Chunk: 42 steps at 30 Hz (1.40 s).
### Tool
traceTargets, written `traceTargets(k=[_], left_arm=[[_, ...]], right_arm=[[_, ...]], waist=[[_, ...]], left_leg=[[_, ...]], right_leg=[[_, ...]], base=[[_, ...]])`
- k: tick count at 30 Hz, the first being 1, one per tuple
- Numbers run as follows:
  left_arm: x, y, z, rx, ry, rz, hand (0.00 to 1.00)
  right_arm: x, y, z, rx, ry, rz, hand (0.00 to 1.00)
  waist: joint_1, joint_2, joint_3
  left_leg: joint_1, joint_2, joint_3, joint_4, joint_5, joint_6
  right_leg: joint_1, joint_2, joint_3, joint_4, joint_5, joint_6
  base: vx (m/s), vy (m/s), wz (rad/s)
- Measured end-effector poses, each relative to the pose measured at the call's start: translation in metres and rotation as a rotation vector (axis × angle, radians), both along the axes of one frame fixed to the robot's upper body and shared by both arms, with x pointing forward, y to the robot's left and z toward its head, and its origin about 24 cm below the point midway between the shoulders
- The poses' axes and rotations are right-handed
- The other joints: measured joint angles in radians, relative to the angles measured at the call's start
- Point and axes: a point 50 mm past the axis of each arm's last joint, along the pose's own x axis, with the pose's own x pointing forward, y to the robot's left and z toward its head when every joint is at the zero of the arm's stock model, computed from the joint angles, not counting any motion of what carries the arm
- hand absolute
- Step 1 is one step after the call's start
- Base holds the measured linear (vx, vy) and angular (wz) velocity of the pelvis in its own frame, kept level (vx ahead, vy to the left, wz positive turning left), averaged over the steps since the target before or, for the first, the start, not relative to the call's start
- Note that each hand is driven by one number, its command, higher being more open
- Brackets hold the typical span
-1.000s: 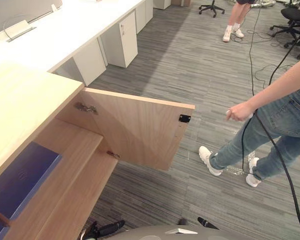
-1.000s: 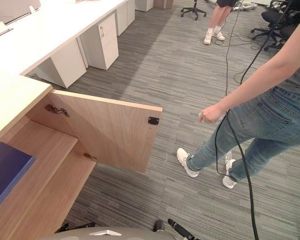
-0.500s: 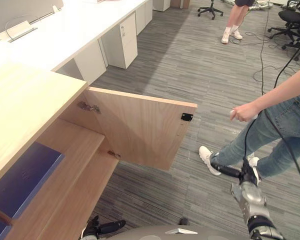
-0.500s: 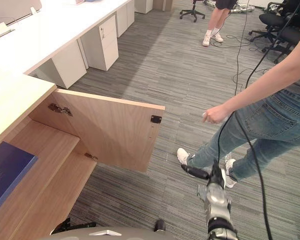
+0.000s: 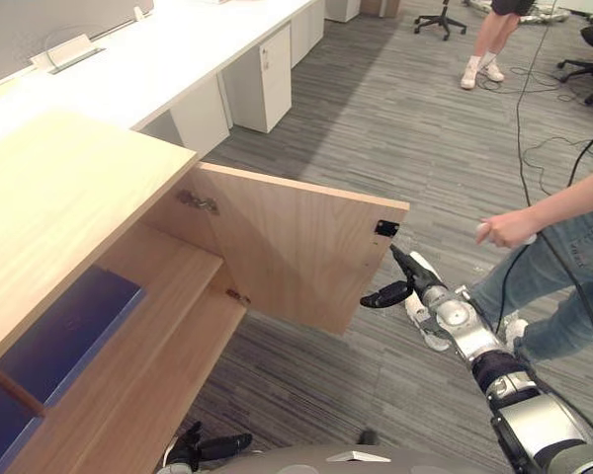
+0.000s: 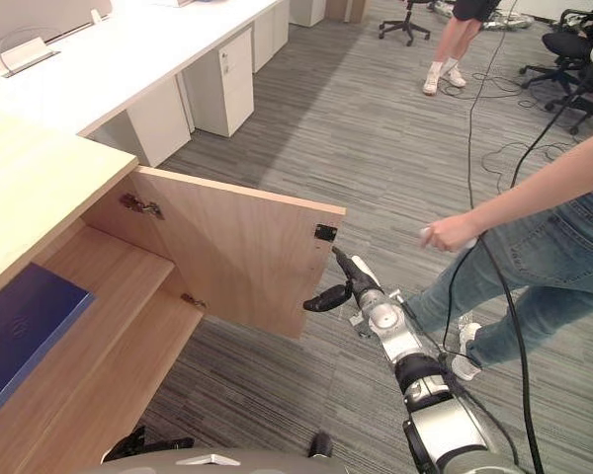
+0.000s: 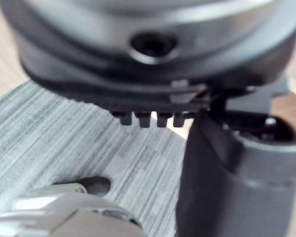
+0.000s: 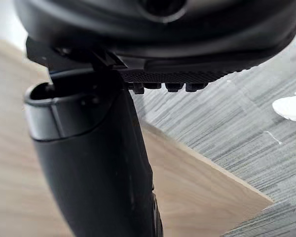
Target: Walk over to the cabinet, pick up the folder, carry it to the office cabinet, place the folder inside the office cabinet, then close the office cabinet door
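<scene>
Folder (image 5: 69, 331), dark blue, lies flat on the upper shelf (image 5: 153, 281) inside the office cabinet (image 5: 59, 197), at about 8 o'clock in the head view and well apart from both hands. At the folder's 2 o'clock the cabinet door (image 5: 287, 247) stands wide open over the grey striped floor (image 5: 376, 118), with two metal hinges (image 5: 198, 201) on its inner face and a small black latch (image 5: 386, 228) near its free top corner.

At the door's 4 o'clock, the right robot hand (image 5: 412, 279) is open: its fingers are straight and point toward 11 o'clock at the latch, and the thumb sticks out toward 9 o'clock across the door's free edge. I cannot tell whether it touches the wood.

I cannot tell whether the left robot hand (image 7: 138, 74), seen from its own wrist over the floor, is open or closed.

A person in jeans (image 5: 563, 257) stands at 3 o'clock, one hand (image 5: 507, 229) on a black cable. A long white surface (image 5: 178, 39) with drawer units (image 5: 262, 74) runs toward 12 o'clock.
</scene>
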Motion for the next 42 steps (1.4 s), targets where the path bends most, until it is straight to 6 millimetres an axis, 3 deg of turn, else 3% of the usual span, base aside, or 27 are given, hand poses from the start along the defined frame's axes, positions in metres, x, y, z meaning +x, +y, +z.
traceTargets(k=[6,18,21,29,34,37,38,39,40,42], left_arm=[[0.002,0.007,0.002,0.020,-0.012,-0.017,1.00],[0.004,0.009,0.005,0.041,-0.040,-0.048,1.00],[0.005,0.012,0.008,0.062,-0.068,-0.050,1.00],[0.015,0.035,0.032,0.192,-0.223,0.043,1.00],[0.025,0.048,0.072,0.354,-0.426,0.105,1.00],[0.023,0.042,0.083,0.394,-0.462,0.095,1.00],[0.016,0.041,0.081,0.403,-0.434,0.092,1.00],[0.011,0.040,0.080,0.403,-0.419,0.101,1.00],[-0.004,0.039,0.076,0.403,-0.380,0.142,1.00],[-0.014,0.038,0.074,0.401,-0.347,0.189,1.00]], right_arm=[[0.011,-0.002,0.017,-0.205,-0.019,0.140,1.00],[0.025,-0.004,0.036,-0.356,-0.048,0.233,1.00],[0.022,-0.005,0.051,-0.545,-0.057,0.391,1.00],[0.011,0.007,0.055,-0.687,-0.047,0.589,1.00],[-0.018,0.037,0.051,-0.788,-0.026,0.886,1.00],[-0.035,0.076,0.046,-0.728,-0.055,1.078,1.00],[-0.043,0.099,0.039,-0.670,-0.067,1.163,1.00],[-0.047,0.111,0.037,-0.640,-0.075,1.203,1.00],[-0.057,0.141,0.036,-0.552,-0.131,1.290,1.00],[-0.064,0.165,0.040,-0.482,-0.193,1.355,1.00]], waist=[[-0.003,-0.009,0.019],[-0.006,-0.007,0.024],[-0.006,-0.007,0.029],[0.027,-0.005,0.031],[0.086,-0.002,0.028],[0.146,0.020,0.014],[0.167,0.029,0.000],[0.174,0.033,-0.007],[0.185,0.043,-0.019],[0.200,0.047,-0.027]], left_leg=[[-0.007,-0.012,-0.005,0.000,0.006,0.009],[-0.038,-0.010,-0.013,0.016,0.010,0.014],[-0.055,-0.009,-0.026,0.019,0.013,0.013],[-0.071,0.033,-0.038,0.038,0.020,0.002],[-0.092,0.081,-0.054,0.067,0.020,-0.037],[-0.108,0.104,-0.100,0.058,0.039,-0.063],[-0.110,0.114,-0.119,0.040,0.055,-0.070],[-0.111,0.115,-0.128,0.032,0.061,-0.073],[-0.121,0.116,-0.155,0.018,0.075,-0.080],[-0.124,0.117,-0.171,0.010,0.085,-0.083]], right_leg=[[-0.003,-0.013,-0.005,0.000,0.007,0.005],[-0.024,-0.014,-0.006,0.000,0.019,0.000],[-0.030,-0.012,-0.018,0.000,0.019,0.000],[-0.031,0.021,-0.021,0.000,0.022,-0.008],[-0.027,0.065,-0.031,0.006,-0.007,-0.048],[-0.020,0.091,-0.080,0.005,-0.027,-0.065],[-0.019,0.099,-0.097,0.005,-0.036,-0.065],[-0.019,0.102,-0.108,0.006,-0.040,-0.065],[-0.018,0.108,-0.134,0.006,-0.044,-0.073],[-0.015,0.110,-0.151,0.006,-0.046,-0.078]], base=[[-0.05,0.006,0.02],[-0.04,-0.014,0.01],[-0.06,-0.029,0.10],[-0.05,-0.053,0.00],[-0.08,-0.121,0.04],[-0.07,-0.110,0.47],[-0.03,-0.053,0.41],[0.00,-0.055,0.58],[0.02,-0.029,0.45],[0.02,0.001,0.41]])
